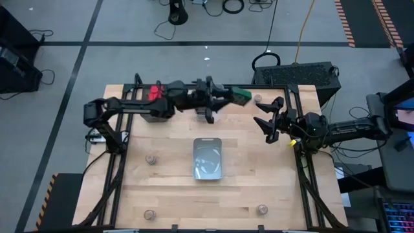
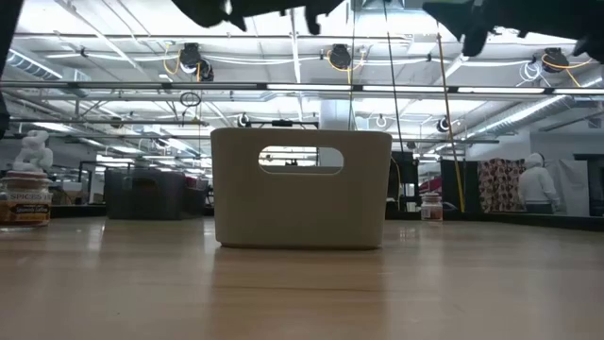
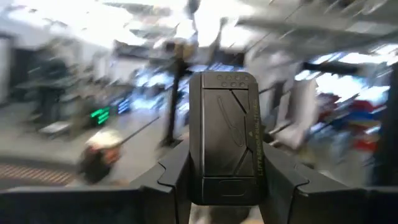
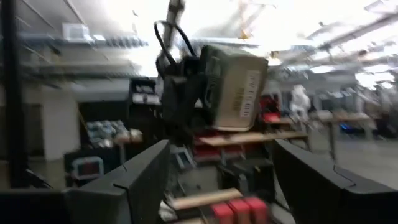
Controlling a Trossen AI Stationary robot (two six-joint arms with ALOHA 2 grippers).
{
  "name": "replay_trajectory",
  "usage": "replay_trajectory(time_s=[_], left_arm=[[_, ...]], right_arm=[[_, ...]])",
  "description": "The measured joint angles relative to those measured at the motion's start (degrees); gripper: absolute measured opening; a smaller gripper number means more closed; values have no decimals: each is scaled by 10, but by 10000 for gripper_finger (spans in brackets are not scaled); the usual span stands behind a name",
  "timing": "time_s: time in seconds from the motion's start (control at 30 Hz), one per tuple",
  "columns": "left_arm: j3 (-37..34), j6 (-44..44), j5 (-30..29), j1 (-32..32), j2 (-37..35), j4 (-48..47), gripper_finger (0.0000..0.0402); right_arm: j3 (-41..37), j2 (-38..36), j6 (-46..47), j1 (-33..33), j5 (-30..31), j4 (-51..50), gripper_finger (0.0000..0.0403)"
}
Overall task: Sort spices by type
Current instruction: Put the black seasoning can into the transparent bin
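Near the desk's (image 1: pixel 168 194) left edge a small round jar (image 1: pixel 151 159) stands alone, with another (image 1: pixel 149 214) at the near edge. At the far edge, red boxes (image 1: pixel 155 91) show beside the left arm. The left hand (image 1: pixel 228 97), raised over the far edge, grips a dark box (image 3: pixel 227 134) upright between its fingers (image 3: pixel 171 171); its end looks green from above. The grey bin stands at the desk's middle; its contents cannot be made out. A third jar (image 1: pixel 262 209) sits near the near edge, a fourth (image 1: pixel 258 98) at the far edge. The right hand (image 1: pixel 264 120), toward the right edge, is open and holds nothing. From desk level the same bin (image 2: pixel 301 189) with a handle slot stands mid-desk; its inside is hidden.
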Motion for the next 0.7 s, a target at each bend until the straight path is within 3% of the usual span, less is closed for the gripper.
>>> replay_trajectory(time_s=[0.13,0.3,0.53,0.7], left_arm=[[0,19,-116,26,-49,-150,133],[0,-3,-274,57,-65,-302,133],[0,-151,-282,108,0,-339,133],[6,-204,-279,132,40,-335,133]], right_arm=[[0,-33,34,0,17,-76,266],[0,-32,47,0,16,-89,263],[0,-29,53,0,28,-89,263],[0,-28,53,0,28,-89,263]])
